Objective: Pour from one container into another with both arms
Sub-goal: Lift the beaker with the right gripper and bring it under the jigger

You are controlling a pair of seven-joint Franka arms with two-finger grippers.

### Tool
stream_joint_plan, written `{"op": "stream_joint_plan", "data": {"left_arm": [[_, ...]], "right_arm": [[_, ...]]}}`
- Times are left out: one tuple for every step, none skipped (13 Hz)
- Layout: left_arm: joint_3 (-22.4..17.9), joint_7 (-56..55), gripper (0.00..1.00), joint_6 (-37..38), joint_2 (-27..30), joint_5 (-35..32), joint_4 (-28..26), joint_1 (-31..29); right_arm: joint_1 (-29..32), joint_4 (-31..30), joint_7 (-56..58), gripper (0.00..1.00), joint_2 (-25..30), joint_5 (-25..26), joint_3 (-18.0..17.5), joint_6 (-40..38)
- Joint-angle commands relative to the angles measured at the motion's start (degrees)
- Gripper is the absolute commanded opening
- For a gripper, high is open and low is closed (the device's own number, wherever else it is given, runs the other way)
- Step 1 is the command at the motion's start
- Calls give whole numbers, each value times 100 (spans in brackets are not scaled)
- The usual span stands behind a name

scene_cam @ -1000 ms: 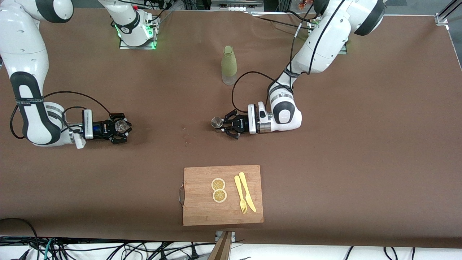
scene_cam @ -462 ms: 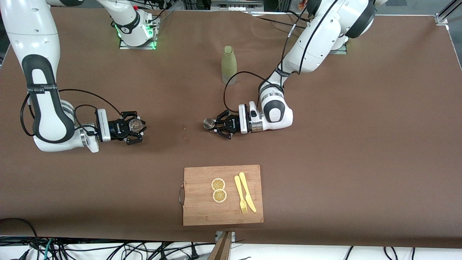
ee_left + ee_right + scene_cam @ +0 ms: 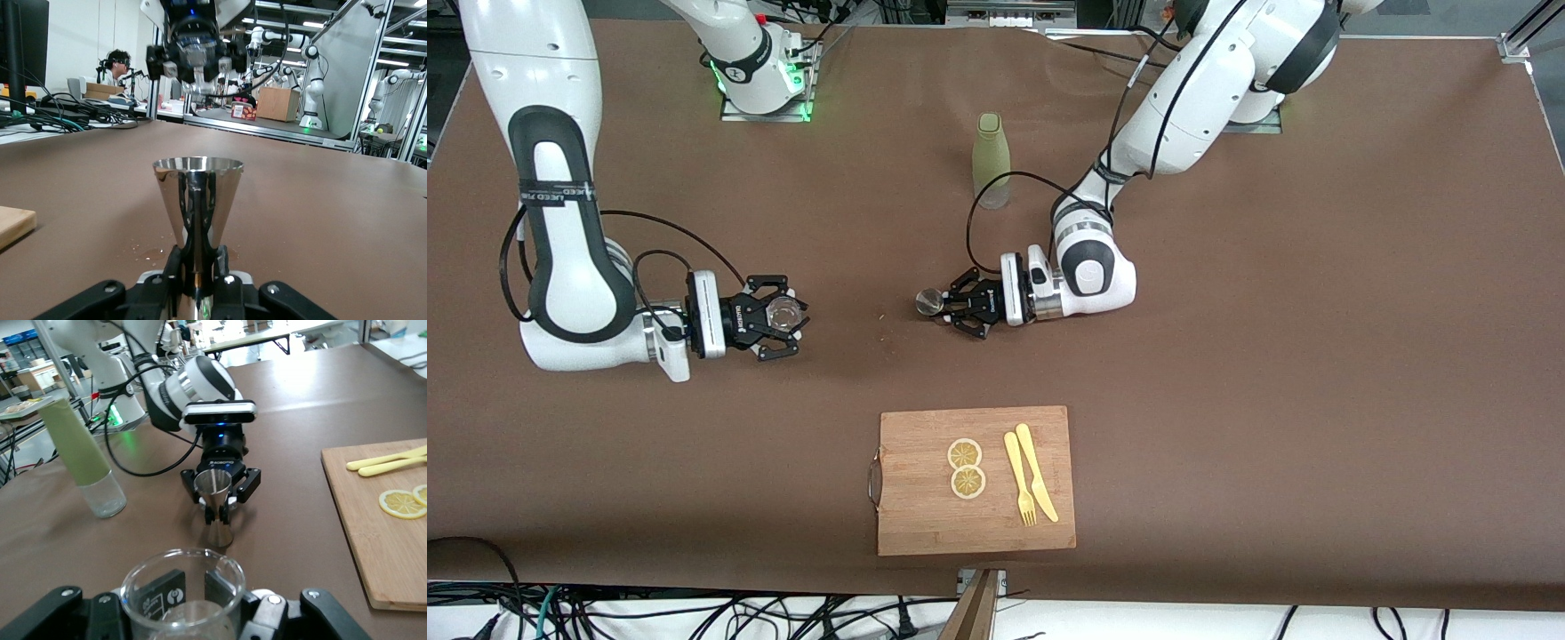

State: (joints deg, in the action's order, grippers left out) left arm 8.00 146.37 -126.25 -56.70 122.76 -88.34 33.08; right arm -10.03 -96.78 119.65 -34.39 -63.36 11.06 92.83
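Approach step — left gripper clamps a conical steel jigger mid-table; right gripper grips a clear round glass over its end. Next, judged: meet, then tilt.

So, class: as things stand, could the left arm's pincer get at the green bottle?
Probably not yet: the left pincer is shut on the metal jigger, so it has no free grip. The path to the green bottle itself looks unobstructed.
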Motion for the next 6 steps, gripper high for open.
{"op": "stream_joint_plan", "data": {"left_arm": [[79,155,0,-286,-174,257,238,111],[79,155,0,-295,-192,257,273,120],[79,155,0,-312,-192,310,273,146],[79,155,0,-312,-192,371,282,155],[79,155,0,-330,-192,372,308,164],[79,155,0,-356,-192,380,326,164]], "right_arm": [[-201,-227,-635,22,398,-106,142,113],[-236,-227,-645,22,398,-115,142,156],[-245,-227,-532,22,381,-106,142,278],[-245,-227,-444,22,372,-115,142,332],[-263,-227,-408,22,372,-185,142,341],[-359,-227,-390,22,372,-272,142,350]]}}
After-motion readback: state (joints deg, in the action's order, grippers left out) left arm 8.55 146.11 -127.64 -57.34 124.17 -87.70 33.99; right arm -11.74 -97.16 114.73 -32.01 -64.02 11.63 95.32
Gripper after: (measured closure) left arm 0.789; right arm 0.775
